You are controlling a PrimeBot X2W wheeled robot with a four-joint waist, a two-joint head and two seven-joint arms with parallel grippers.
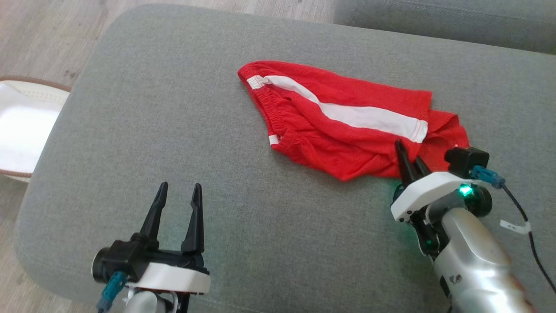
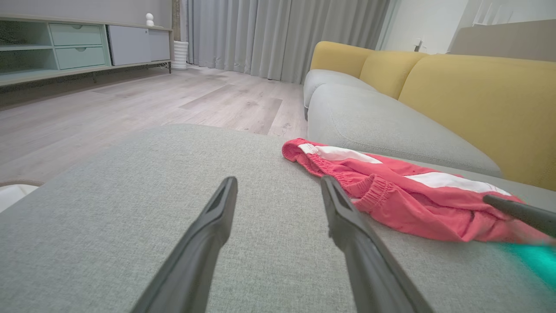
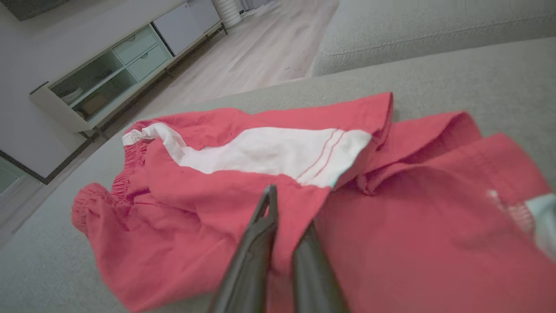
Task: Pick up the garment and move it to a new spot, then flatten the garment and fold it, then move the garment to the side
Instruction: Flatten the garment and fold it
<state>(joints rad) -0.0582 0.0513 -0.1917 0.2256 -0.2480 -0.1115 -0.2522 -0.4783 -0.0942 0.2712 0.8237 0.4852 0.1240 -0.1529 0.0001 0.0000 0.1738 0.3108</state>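
**Right hand (image 1: 409,152) nips the shorts (image 1: 330,126) at the near edge; left hand (image 1: 180,186) hovers apart**

The red shorts lie crumpled on the grey ottoman (image 1: 173,108), right of its middle. The waistband points to the far left and the leg openings bunch at the right, one lapped over the other. That is no state for folding, so the first step, a lift to a new spot, looks to be the one in hand.

The right hand has its two fingers drawn close together on the near right edge. In the right wrist view a ridge of red cloth sits pinched between them. An edge grip makes sense here: by my reckoning, taking the hem rather than the thick middle lets the cloth hang and unfurl as it rises.

The left hand sits low over bare ottoman, well apart from the shorts, with its fingers spread wide and nothing between them. It seems parked out of the way, ready to take a second corner once the cloth is up.

Count:
- One pair of shorts, with one broad white side stripe showing.
- Two hands, two fingers each.
- One ottoman, with a sofa (image 2: 434,78) behind it.
- One white, brown-rimmed thing (image 1: 21,130) on the floor to the left.
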